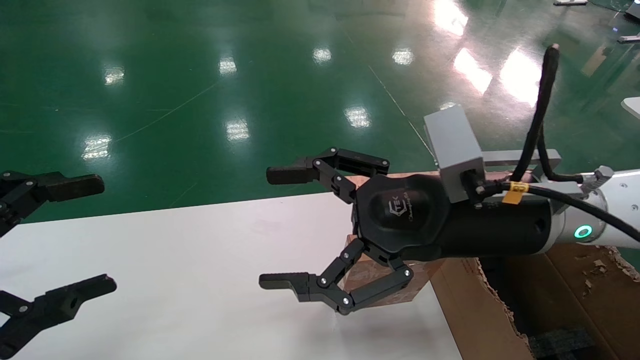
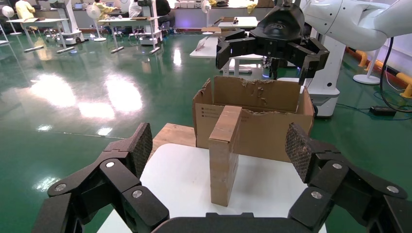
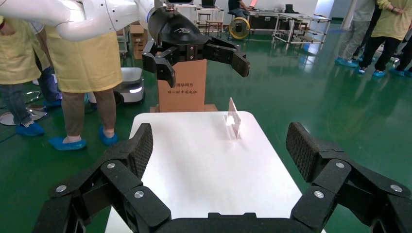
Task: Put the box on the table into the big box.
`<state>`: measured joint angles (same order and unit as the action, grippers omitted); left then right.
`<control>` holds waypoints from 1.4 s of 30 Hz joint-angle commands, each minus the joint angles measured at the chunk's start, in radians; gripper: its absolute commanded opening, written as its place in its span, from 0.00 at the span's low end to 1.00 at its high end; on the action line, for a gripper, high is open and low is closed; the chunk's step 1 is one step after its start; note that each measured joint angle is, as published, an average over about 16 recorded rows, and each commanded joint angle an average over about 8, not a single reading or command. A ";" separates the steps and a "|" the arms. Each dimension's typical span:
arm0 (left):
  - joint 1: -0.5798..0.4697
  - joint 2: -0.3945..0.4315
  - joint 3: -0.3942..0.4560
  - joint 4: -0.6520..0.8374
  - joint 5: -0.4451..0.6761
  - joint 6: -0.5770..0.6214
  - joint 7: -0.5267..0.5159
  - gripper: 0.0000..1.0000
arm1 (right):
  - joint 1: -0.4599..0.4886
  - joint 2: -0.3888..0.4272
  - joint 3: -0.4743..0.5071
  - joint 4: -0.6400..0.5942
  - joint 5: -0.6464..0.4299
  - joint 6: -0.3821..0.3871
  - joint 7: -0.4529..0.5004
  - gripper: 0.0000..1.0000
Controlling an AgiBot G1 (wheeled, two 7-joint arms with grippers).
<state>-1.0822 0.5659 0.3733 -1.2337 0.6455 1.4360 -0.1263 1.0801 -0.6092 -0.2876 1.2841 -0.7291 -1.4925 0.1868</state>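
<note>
The right pincer (image 1: pixel 277 231) hangs spread wide above the box (image 2: pixel 224 155) on the table (image 1: pixel 175 280); left pincer (image 1: pixel 80 235) also released.

White table (image 1: pixel 175 280), reddish-brown box (image 2: pixel 224 155) — brown big box (image 2: pixel 272 131), green floor (image 1: pixel 200 75).

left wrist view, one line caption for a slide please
Left gripper open before the small box standing on the white table, big box behind, right gripper open above.

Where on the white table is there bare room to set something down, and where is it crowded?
The table is bare between the open left pincer and the open right pincer. It is crowded at the right end: the box stands there under the right pincer, with the big box just past the edge.
</note>
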 commanded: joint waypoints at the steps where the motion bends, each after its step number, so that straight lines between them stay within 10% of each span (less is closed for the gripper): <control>1: 0.000 0.000 0.000 0.000 0.000 0.000 0.000 1.00 | 0.000 0.000 0.000 0.000 0.000 0.000 0.000 1.00; 19: 0.000 0.000 0.000 0.000 0.000 0.000 0.000 0.99 | -0.001 0.002 0.000 -0.001 -0.005 -0.001 -0.001 1.00; 22: 0.000 0.000 0.000 0.000 0.000 0.000 0.000 0.84 | 0.000 0.011 -0.004 -0.007 -0.020 -0.005 -0.007 1.00; 30: 0.000 0.000 0.000 0.000 0.000 0.000 0.000 0.06 | 0.035 0.055 -0.033 -0.084 -0.119 -0.061 -0.070 1.00; 42: 0.000 0.000 0.000 0.000 0.000 0.000 0.000 0.00 | 0.155 0.090 -0.199 -0.229 -0.255 -0.098 -0.210 1.00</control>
<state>-1.0822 0.5659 0.3734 -1.2337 0.6455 1.4360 -0.1263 1.2415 -0.5241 -0.4816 1.0455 -0.9843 -1.5873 -0.0228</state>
